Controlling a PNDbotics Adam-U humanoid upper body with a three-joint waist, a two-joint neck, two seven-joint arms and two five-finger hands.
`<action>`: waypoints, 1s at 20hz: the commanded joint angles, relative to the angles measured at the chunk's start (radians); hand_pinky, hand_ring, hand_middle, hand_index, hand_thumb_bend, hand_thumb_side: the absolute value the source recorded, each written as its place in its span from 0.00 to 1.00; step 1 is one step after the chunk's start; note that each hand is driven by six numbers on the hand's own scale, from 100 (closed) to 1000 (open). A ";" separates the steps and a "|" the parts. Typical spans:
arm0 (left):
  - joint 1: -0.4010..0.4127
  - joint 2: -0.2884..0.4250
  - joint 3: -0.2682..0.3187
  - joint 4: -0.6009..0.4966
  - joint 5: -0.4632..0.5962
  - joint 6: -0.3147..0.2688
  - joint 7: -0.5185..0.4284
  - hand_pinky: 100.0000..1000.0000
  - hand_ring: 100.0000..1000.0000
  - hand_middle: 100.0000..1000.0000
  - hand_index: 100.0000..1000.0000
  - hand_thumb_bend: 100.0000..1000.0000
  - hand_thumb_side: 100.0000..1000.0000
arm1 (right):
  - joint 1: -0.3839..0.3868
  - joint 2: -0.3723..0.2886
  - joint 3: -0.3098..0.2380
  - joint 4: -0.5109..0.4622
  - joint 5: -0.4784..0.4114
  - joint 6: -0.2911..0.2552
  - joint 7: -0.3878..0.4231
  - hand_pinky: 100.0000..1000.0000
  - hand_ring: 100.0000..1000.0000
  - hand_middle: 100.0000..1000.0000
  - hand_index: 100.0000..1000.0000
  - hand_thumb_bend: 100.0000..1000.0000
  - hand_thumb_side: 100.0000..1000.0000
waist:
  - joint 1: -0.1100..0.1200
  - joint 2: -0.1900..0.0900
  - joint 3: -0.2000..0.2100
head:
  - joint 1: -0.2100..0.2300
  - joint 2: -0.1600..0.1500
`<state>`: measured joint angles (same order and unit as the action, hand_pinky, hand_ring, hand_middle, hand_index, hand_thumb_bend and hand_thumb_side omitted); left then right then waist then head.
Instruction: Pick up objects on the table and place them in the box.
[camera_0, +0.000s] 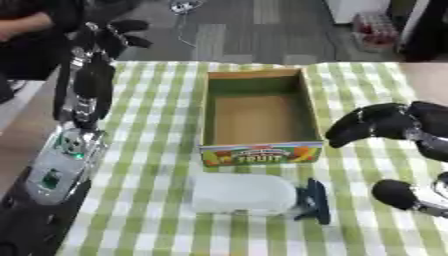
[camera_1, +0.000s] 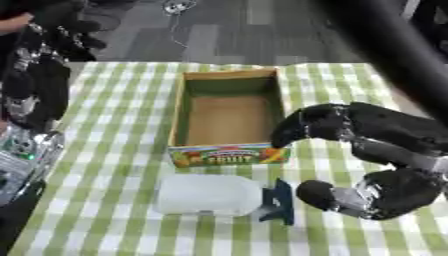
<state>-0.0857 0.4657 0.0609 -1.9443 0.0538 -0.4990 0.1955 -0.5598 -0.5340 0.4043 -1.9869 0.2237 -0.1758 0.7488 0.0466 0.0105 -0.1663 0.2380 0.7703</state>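
The clear container (camera_1: 210, 195) with its dark blue lid (camera_1: 280, 201) lay on its side on the checked worktop (camera_0: 149, 150), just in front of the empty box (camera_0: 260, 107), long axis running across your view, lid end pointing toward your right robot hand (camera_1: 350, 132). That hand hovered just beside the lid, fingers spread and holding nothing. Your left robot hand (camera_0: 118, 32), raised well away at the far left, also held nothing, its fingers mostly spread.
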 joint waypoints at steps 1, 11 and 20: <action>-0.014 0.029 0.007 -0.024 -0.006 -0.001 -0.001 0.57 0.72 0.79 0.85 0.52 0.90 | -0.020 0.006 -0.005 -0.004 0.007 0.013 -0.003 0.68 0.82 0.78 0.84 0.36 1.00 | -0.001 -0.003 0.003 | 0.009 0.000; -0.032 0.020 0.000 -0.031 -0.001 0.000 -0.007 0.57 0.72 0.79 0.86 0.52 0.90 | -0.034 0.071 0.014 0.099 0.017 0.010 -0.032 0.66 0.82 0.77 0.84 0.39 1.00 | 0.006 0.018 0.022 | 0.004 0.000; -0.045 0.015 -0.003 -0.029 0.007 0.001 -0.011 0.57 0.72 0.79 0.86 0.52 0.90 | -0.041 0.139 0.045 0.154 0.064 0.016 -0.011 0.67 0.82 0.77 0.84 0.38 1.00 | 0.002 0.022 0.031 | -0.003 0.000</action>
<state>-0.1169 0.4646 0.0543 -1.9558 0.0563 -0.4971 0.1877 -0.5820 -0.4009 0.4513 -1.8311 0.2780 -0.1608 0.7341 0.0520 0.0409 -0.1371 0.2374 0.7730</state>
